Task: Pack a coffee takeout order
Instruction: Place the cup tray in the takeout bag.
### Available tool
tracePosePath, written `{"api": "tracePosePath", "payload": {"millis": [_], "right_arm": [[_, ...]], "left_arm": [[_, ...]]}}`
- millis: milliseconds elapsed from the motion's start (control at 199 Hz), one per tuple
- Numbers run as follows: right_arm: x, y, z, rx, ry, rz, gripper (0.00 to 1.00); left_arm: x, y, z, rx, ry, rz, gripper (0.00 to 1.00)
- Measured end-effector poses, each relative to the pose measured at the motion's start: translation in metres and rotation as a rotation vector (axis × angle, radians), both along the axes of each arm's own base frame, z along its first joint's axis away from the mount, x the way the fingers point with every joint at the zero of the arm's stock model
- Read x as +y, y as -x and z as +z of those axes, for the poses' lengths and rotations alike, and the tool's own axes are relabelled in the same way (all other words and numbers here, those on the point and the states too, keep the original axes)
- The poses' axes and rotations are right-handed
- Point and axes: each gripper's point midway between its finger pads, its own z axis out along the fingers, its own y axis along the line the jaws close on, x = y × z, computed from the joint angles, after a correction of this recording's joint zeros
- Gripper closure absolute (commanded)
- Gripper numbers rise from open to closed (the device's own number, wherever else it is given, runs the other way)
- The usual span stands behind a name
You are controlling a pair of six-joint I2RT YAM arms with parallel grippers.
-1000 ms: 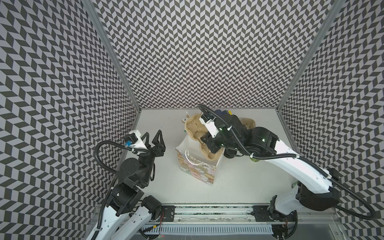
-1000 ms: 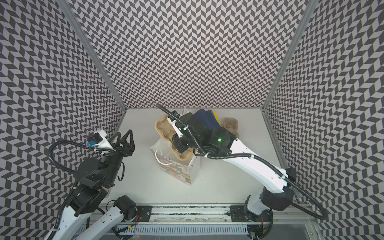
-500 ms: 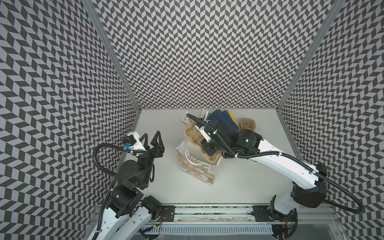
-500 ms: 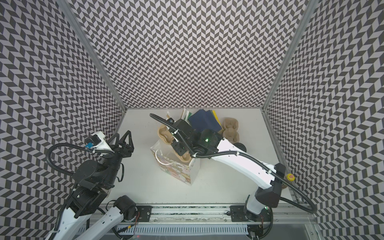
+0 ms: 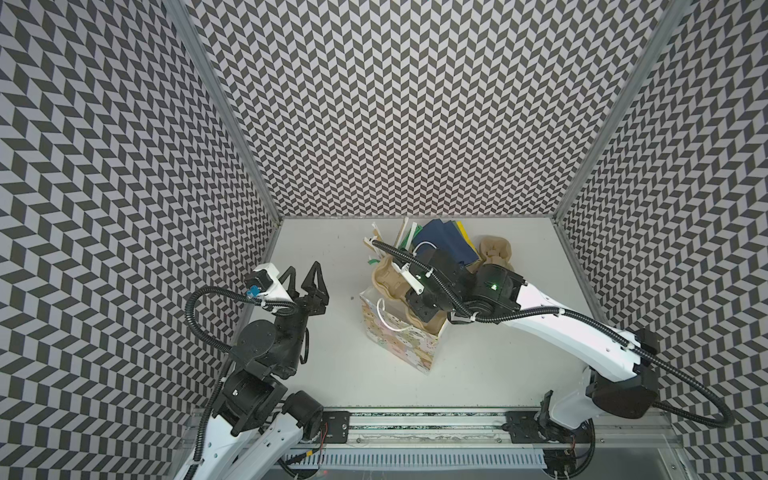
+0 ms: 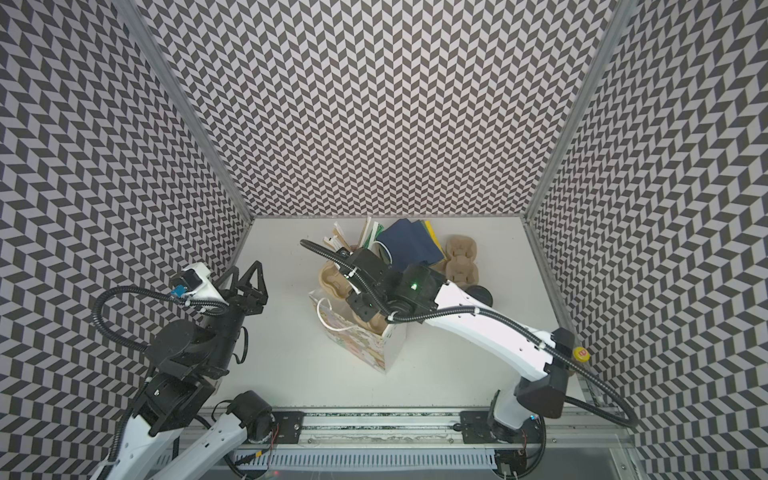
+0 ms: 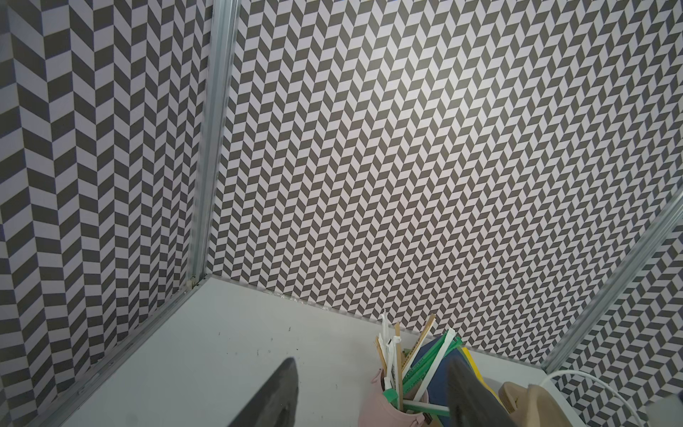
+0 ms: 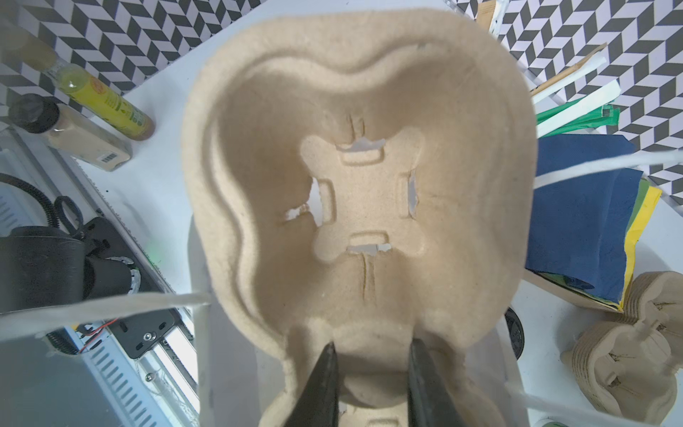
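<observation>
My right gripper (image 8: pixel 373 345) is shut on the middle ridge of a tan moulded-pulp cup carrier (image 8: pixel 362 185). In both top views the carrier (image 5: pixel 388 278) (image 6: pixel 332 276) hangs tilted in the mouth of a patterned paper bag (image 5: pixel 399 340) (image 6: pixel 361 345). Its far end sticks out over the bag's back rim. A dark blue napkin (image 5: pixel 446 245) (image 6: pixel 409 245) (image 8: pixel 580 214) lies on a coloured stack behind the bag. My left gripper (image 5: pixel 304 270) (image 6: pixel 246 270) (image 7: pixel 371 364) stands open and empty at the left, well clear of the bag.
A stack of spare carriers (image 5: pixel 494 249) (image 8: pixel 621 355) sits at the back right. A pink cup of stirrers and straws (image 7: pixel 391 406) stands behind the bag. A black round lid (image 6: pixel 480 293) lies by my right arm. The bag's white cord handles (image 5: pixel 384 320) hang loose.
My right arm has brought the carrier down and towards the front, from above the bag's back rim into its mouth. The left arm has sunk slightly, its gripper still open.
</observation>
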Motion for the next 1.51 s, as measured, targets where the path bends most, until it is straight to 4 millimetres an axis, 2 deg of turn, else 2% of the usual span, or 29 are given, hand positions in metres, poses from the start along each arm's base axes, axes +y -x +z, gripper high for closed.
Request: {"api": "tracePosePath", "payload": {"millis": [96,287,553,779,950,1171,1342,1508], "right_arm": [[0.002,0.004,-0.001,0.004,0.0,0.013,1.0],[-0.004,0.01,-0.016,0.034,0.042,0.005,1.0],[-0.004,0.013,-0.02,0.048,0.049,0.008,1.0],[-0.011,0.022,-0.052,0.103,0.12,0.007,1.0],[-0.011,0.021,-0.062,0.116,0.141,-0.003,1.0],[-0.005,0.02,-0.059,0.124,0.131,-0.005,1.0],[-0.001,0.021,-0.044,0.111,0.1,0.003,1.0],[-0.006,0.023,-0.035,0.103,0.086,0.004,1.0]], "left_arm": [[0.0,0.0,0.0,0.0,0.0,0.0,0.36],[0.0,0.0,0.0,0.0,0.0,0.0,0.36],[0.0,0.0,0.0,0.0,0.0,0.002,0.36],[0.002,0.001,0.0,-0.004,0.003,0.008,0.36],[0.002,0.001,0.0,-0.005,0.004,0.008,0.36],[0.002,0.001,0.0,-0.006,0.004,0.009,0.36],[0.003,0.001,0.0,-0.007,0.005,0.014,0.36],[0.003,0.001,0.0,-0.008,0.006,0.015,0.36]]}}
